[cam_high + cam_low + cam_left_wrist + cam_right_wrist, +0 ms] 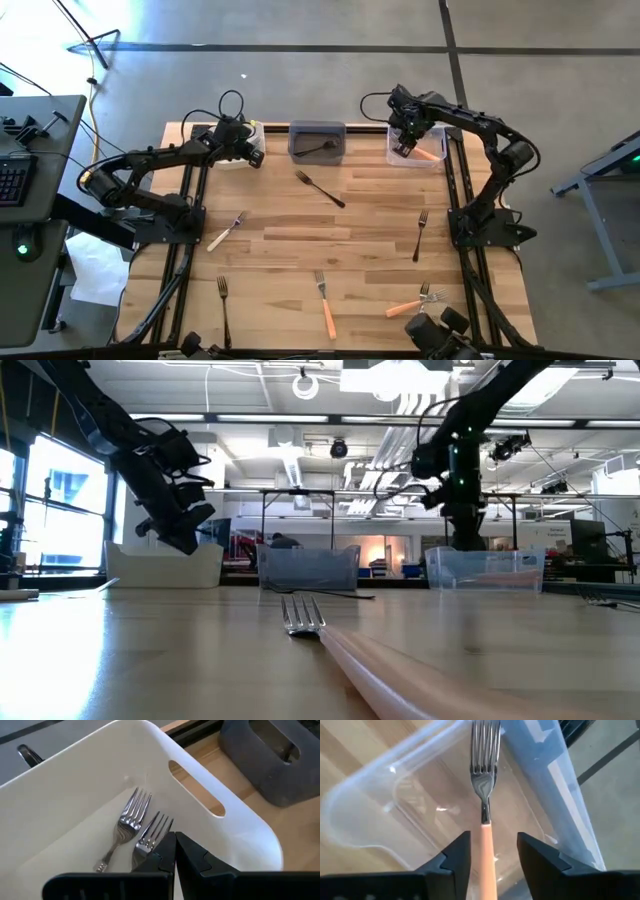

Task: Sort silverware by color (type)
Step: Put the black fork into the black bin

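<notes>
1. The right gripper point(490, 865) hangs over the clear bin point(365, 800), its fingers point(455, 862) spread apart, with the orange-handled fork point(484, 795) lying between them and running ahead of the tips, tines farthest out.
2. The handle looks free of both pads, so I judge the drop is made; whether the fork rests fully on the bin floor I cannot tell.
3. Doing this step well means lifting straight up, fingers kept wide, so neither pad drags the handle back out.
4. The left gripper point(175, 857) sits in the white bin point(240, 820), fingers pressed together, empty, just beside two forks point(132, 817).
5. More forks point(320, 188) wait on the table point(370, 225), well apart from both.
</notes>
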`<act>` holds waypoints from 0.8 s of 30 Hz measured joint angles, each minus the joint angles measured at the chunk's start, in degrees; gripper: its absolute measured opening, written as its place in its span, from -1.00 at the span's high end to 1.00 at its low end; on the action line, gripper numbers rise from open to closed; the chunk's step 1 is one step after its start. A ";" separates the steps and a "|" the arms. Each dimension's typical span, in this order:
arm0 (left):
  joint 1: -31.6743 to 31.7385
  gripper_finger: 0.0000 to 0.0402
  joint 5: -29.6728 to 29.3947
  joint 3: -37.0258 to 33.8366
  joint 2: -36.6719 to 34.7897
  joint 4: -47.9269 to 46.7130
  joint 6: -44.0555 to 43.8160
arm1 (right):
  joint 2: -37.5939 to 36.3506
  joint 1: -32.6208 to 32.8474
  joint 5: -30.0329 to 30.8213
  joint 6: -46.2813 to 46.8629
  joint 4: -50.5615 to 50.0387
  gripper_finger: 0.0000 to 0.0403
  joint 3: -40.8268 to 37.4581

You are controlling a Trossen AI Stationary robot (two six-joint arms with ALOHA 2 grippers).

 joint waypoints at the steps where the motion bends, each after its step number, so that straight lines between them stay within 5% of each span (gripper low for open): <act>1: 0.00 1.00 0.01 0.00 0.43 0.39 -0.01 | -0.68 0.43 0.03 0.62 -0.31 0.29 0.33; 12: 1.06 1.00 -3.45 7.64 12.87 3.99 2.58 | -15.62 6.35 -2.76 7.09 9.70 0.94 -9.10; 24: -2.12 1.00 -2.67 11.81 15.72 6.25 7.29 | -26.33 12.91 -2.74 11.07 20.14 0.98 -17.47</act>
